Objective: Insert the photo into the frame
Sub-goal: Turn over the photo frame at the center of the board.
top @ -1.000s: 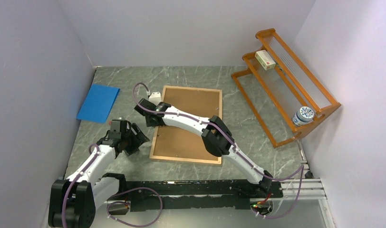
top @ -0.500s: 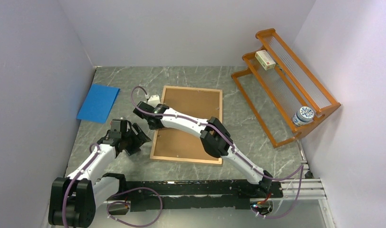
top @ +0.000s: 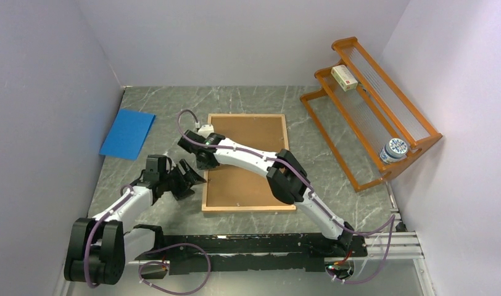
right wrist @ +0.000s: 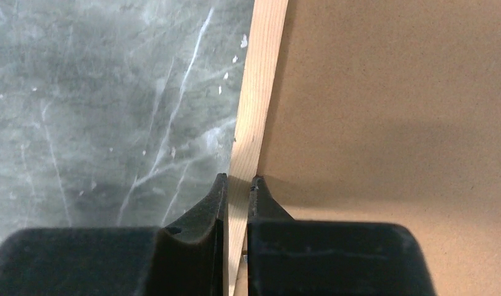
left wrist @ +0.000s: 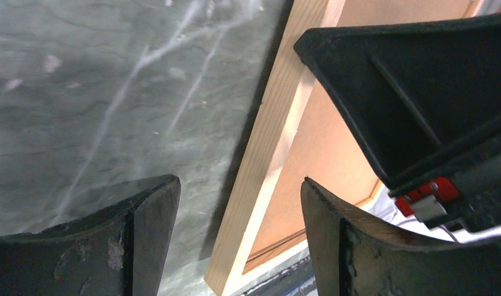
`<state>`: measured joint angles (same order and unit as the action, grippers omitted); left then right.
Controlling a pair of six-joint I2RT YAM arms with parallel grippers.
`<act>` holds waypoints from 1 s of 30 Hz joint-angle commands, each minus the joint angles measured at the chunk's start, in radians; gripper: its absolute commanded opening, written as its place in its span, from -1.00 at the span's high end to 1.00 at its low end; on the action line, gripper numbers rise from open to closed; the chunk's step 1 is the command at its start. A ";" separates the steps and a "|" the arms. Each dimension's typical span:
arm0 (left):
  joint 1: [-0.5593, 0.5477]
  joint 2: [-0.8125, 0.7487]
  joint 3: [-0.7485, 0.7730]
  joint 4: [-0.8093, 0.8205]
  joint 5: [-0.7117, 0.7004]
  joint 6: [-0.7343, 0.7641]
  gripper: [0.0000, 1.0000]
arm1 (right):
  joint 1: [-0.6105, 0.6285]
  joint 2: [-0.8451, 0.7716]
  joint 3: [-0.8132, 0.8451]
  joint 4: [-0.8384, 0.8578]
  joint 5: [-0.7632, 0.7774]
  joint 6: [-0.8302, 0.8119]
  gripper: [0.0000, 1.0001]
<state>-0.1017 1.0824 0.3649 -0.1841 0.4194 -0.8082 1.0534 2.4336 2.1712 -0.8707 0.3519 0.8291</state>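
Observation:
The frame (top: 248, 115) lies flat on the marble table with its brown hardboard back (top: 254, 132) facing up. My right gripper (top: 203, 163) is shut on the frame's left wooden border (right wrist: 260, 80), one finger outside and one on the backing side (right wrist: 239, 179). My left gripper (top: 195, 183) stands open just left of the frame's near-left corner. Its fingers straddle the border (left wrist: 266, 135) without touching it (left wrist: 239, 182). The photo is out of view.
A plain blue sheet (top: 128, 133) lies at the far left. An orange slatted rack (top: 371, 111) stands on the right, holding a small box (top: 345, 78) and a blue-and-white jar (top: 393, 150). Walls close in on three sides.
My right gripper has closed on the frame's left border. The frame has swung from skewed to nearly square and shifted right. My left gripper has moved right toward the frame's corner.

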 commanded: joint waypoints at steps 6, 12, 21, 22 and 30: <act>-0.003 0.127 -0.039 0.269 0.269 -0.035 -0.44 | -0.008 -0.225 -0.079 0.104 -0.044 0.022 1.00; -0.003 0.202 -0.067 0.532 0.464 -0.123 -0.16 | -0.013 -0.251 -0.103 0.126 -0.060 0.031 1.00; -0.003 0.118 -0.025 0.431 0.463 -0.097 0.61 | -0.030 -0.299 -0.133 0.128 -0.045 0.031 0.53; -0.003 0.100 -0.009 0.397 0.456 -0.088 0.70 | -0.036 -0.312 -0.142 0.125 -0.041 0.030 0.38; -0.002 -0.005 0.147 0.059 0.370 0.023 0.95 | -0.118 -0.521 -0.286 0.173 0.012 -0.002 -0.47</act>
<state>-0.1055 1.1419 0.3897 0.0467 0.8135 -0.8471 0.9855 2.0655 1.9335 -0.7673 0.3088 0.8516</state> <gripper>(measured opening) 0.313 0.696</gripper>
